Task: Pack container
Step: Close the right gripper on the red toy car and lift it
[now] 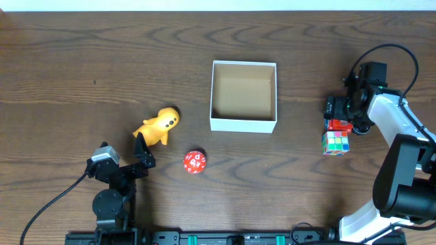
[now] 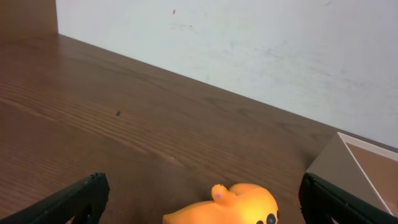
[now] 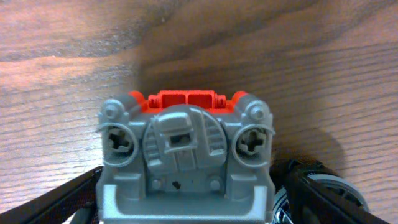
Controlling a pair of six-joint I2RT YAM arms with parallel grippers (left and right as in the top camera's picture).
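Note:
The container (image 1: pixel 243 124), a white-walled open box with a tan inside, stands at mid-table; nothing shows in it. Its corner shows in the left wrist view (image 2: pixel 364 168). A yellow duck-like toy (image 1: pixel 158 125) lies to its left, just ahead of my open left gripper (image 1: pixel 126 151); in the left wrist view the toy (image 2: pixel 242 202) sits between the spread fingers (image 2: pixel 199 202). My right gripper (image 1: pixel 338 116) hangs over a red and grey toy (image 1: pixel 338 125) at the right. In the right wrist view its fingers (image 3: pixel 193 199) are spread wide on either side of that toy (image 3: pixel 186 143).
A red ball-shaped die with white marks (image 1: pixel 194 162) lies in front of the box, left of centre. A multicoloured puzzle cube (image 1: pixel 336 142) sits right beside the red and grey toy. A pale wall (image 2: pixel 249 50) runs behind the table's far edge.

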